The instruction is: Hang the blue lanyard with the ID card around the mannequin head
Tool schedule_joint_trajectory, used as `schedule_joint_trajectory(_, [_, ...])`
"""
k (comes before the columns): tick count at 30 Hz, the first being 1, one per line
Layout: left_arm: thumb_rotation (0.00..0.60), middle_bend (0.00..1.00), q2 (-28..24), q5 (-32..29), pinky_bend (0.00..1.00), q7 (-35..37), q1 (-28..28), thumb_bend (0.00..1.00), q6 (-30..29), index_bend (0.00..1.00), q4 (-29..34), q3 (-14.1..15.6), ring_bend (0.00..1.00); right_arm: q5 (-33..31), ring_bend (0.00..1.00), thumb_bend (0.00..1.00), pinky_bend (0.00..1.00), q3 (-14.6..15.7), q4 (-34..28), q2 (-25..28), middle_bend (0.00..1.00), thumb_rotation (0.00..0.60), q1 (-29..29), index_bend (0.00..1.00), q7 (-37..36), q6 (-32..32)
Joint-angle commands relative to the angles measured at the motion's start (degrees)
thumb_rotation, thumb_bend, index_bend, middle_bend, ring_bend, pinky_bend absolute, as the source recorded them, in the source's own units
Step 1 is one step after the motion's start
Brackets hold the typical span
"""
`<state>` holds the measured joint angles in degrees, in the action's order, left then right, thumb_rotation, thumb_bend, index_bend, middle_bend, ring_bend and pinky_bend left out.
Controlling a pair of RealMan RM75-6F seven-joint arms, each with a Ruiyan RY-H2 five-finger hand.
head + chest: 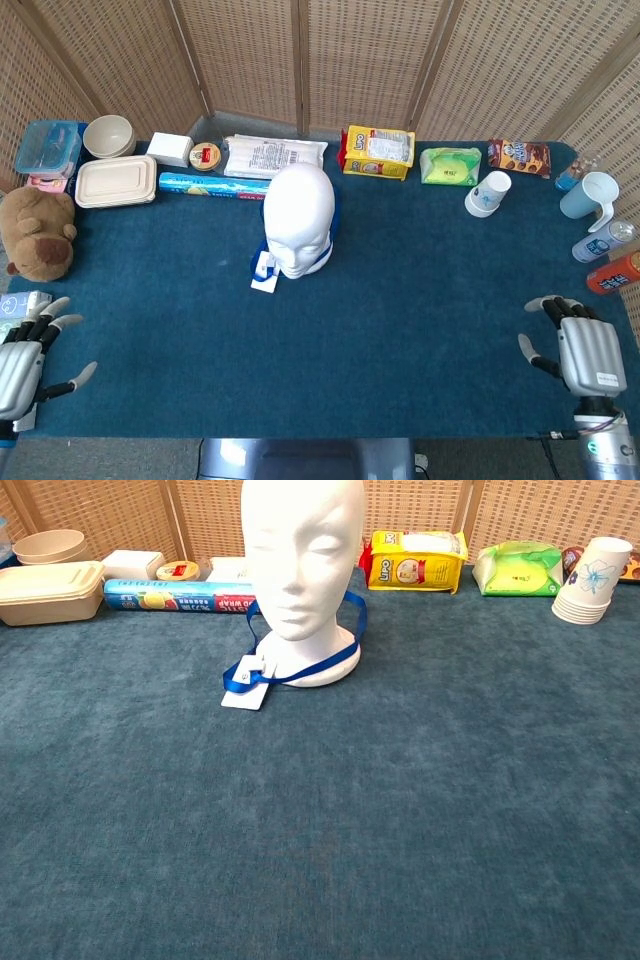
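Both hands sit at the near edge of the table, seen only from the head view. At the near left corner, the left hand [22,365] is empty with its fingers spread apart and thumb pointing out to the side. At the near right corner, the right hand [588,352] is likewise empty, fingers apart, thumb out toward the middle. Each is well apart from the task items.

Near the centre of the blue table [400,820] stands a white mannequin head [303,555], upright, face toward the robot. The blue lanyard [352,615] loops around its neck and drapes down over the base at the front. Its white ID card [249,692] lies flat on the cloth, just beside the base on the left.

Behind the head lies a blue foil roll box [208,184] and a clear packet of white goods [272,156]. Left of these are a small round tin [205,155], a white box [170,148], a beige lidded food container [116,181], a beige bowl [109,135] and a blue-lidded plastic box [47,146]. A brown teddy bear [37,234] sits at the left edge.

Along the back right are a yellow packet [417,560], a green wet-wipes pack [518,568], a brown snack bag [520,156] and a stack of paper cups [591,578]. A pale blue mug [592,194] and bottles stand at the right edge.
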<state>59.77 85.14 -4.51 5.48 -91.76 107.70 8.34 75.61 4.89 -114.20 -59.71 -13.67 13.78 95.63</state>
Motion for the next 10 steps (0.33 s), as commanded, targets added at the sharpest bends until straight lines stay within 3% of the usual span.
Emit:
schedule_joint_trajectory(1, [0.454, 0.14, -0.19, 1.45, 0.14, 0.01, -2.19, 0.24, -2.22, 0.26, -0.08, 0.78, 0.07, 2.59, 0.36, 0.36, 0.35, 1.36, 0.98, -0.32, 0.39, 0.563, 2.78, 0.39, -0.85, 1.75])
schedule_joint_trajectory(10, [0.458, 0.14, -1.13, 2.17, 0.14, -0.99, -3.62, 0.24, -1.8, 0.26, 1.44, 0.28, 0.07, 4.04, 0.36, 0.36, 0.35, 0.06, 2.65, -0.64, 0.4, 0.563, 5.04, 0.4, -1.74, 1.09])
